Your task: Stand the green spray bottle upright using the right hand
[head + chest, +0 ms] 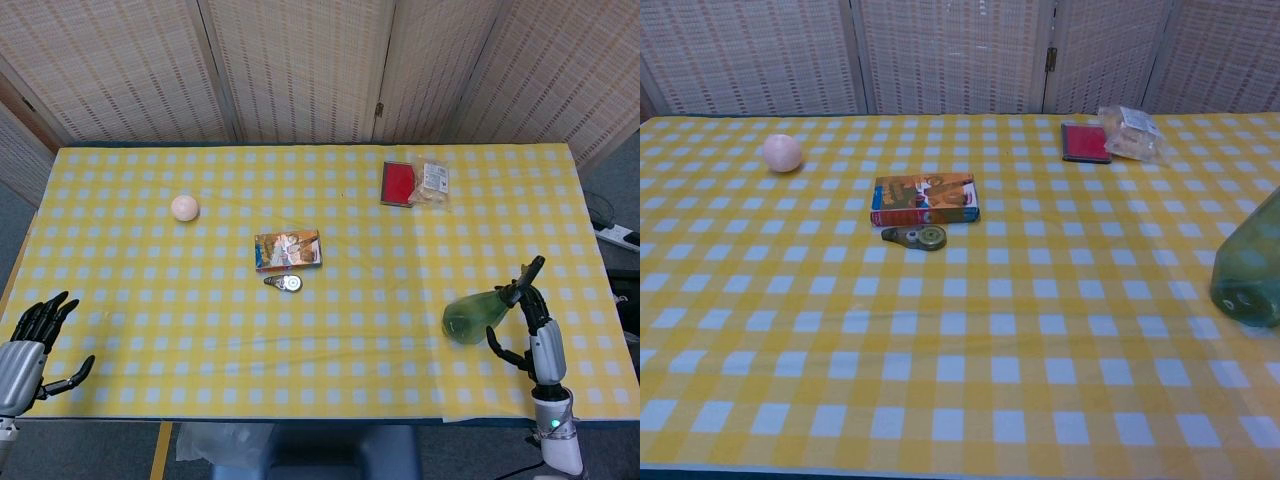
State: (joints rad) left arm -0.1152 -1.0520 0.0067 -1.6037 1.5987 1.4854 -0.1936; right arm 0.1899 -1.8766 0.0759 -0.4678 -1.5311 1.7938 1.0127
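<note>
The head view looks steeply down from high above the near edge, taking in the whole tabletop [330, 380] and the screen behind. The chest view sits lower and closer, facing across it; both share the middle and far edge.

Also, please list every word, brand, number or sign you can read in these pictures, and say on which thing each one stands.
None can be read.
Colourful box: printed pictures on top, any lettering too blurred.
Red packet: no legible text.
Clear snack bag: print too small.
Tape dispenser: no marking visible.
Green spray bottle: no label visible.
</note>
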